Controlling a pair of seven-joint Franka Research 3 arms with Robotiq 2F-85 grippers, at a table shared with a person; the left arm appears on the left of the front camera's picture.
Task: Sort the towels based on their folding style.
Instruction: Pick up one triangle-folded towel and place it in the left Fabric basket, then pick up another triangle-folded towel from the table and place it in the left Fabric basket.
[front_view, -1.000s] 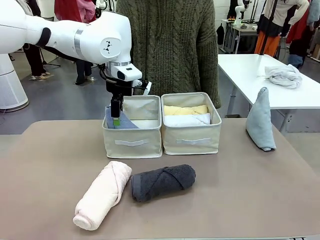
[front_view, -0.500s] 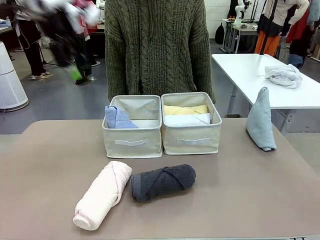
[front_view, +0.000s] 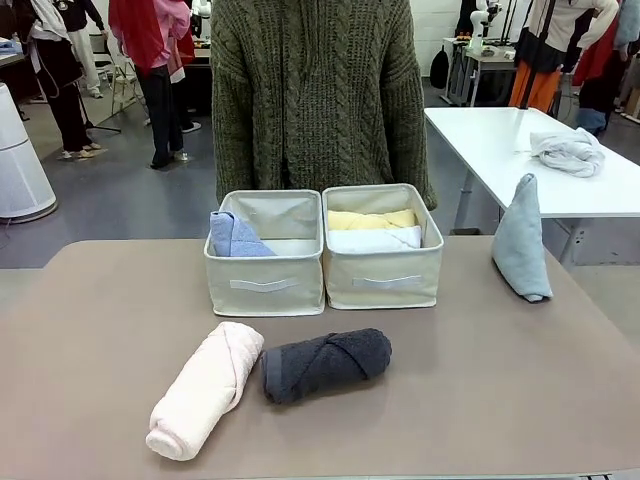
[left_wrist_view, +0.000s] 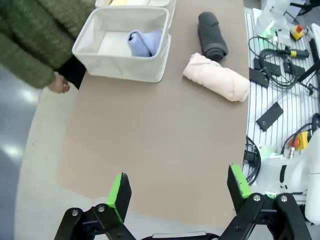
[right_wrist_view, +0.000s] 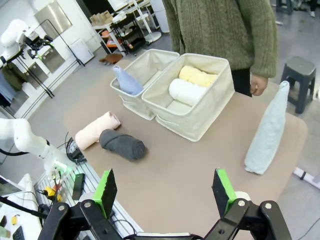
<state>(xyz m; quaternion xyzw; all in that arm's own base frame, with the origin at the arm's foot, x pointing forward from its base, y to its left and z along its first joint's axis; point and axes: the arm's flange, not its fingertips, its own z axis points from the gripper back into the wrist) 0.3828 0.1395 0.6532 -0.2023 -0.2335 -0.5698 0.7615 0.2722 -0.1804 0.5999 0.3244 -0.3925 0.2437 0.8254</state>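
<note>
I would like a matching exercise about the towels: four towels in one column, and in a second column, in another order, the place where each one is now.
Towels:
1. blue cone
2. yellow roll
3. dark grey roll
4. grey-green cone

Places:
A. standing upright on the table, right of both boxes
B. lying next to the pale pink roll
C. in the left box
D. in the right box, with the white roll

Pairs: 1-C, 2-D, 3-B, 4-A.

Lab: white worktable (front_view: 500, 150), loose cables (left_wrist_view: 272, 47), emergency-stop box (left_wrist_view: 298, 32).
</note>
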